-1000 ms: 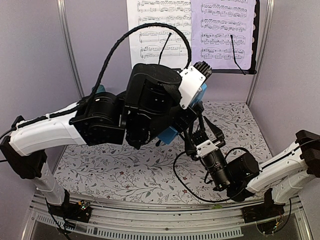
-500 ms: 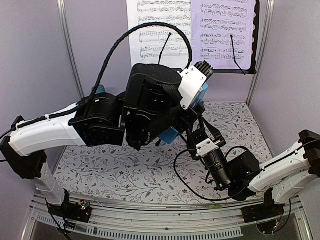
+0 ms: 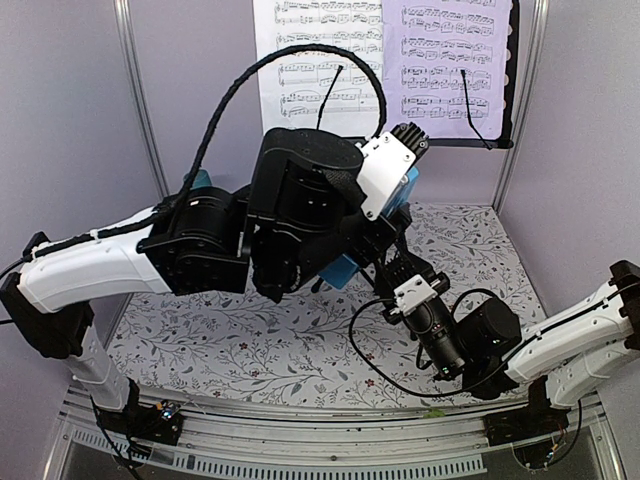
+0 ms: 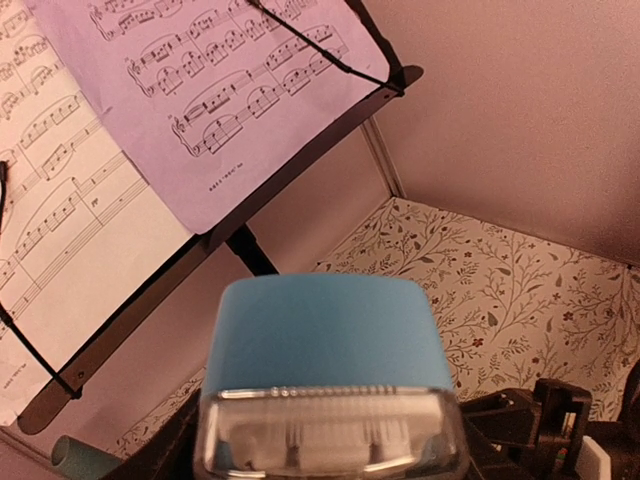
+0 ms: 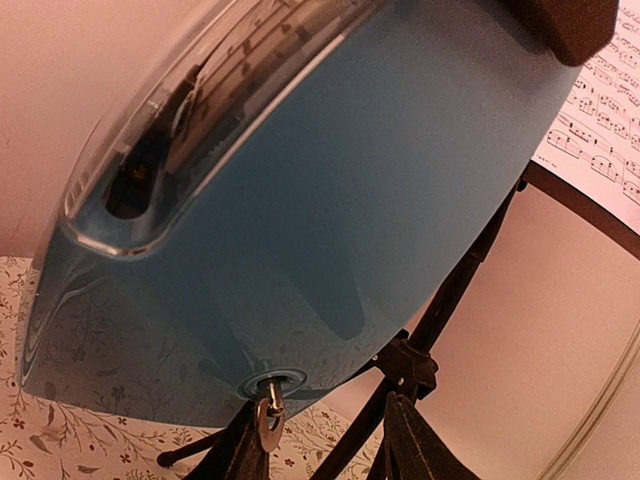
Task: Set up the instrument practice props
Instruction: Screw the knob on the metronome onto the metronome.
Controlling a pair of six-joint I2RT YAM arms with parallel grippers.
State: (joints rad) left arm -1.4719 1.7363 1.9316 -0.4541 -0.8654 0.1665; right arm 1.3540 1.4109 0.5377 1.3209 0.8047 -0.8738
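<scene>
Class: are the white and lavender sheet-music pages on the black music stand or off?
On: white page and lavender page lie against the stand's tray, under wire arms.

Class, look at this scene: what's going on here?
The left gripper holds the blue metronome off the table in front of the music stand, where the white page and lavender page already rest. The right gripper, jaws open, sits at the winding key on the metronome.
</scene>
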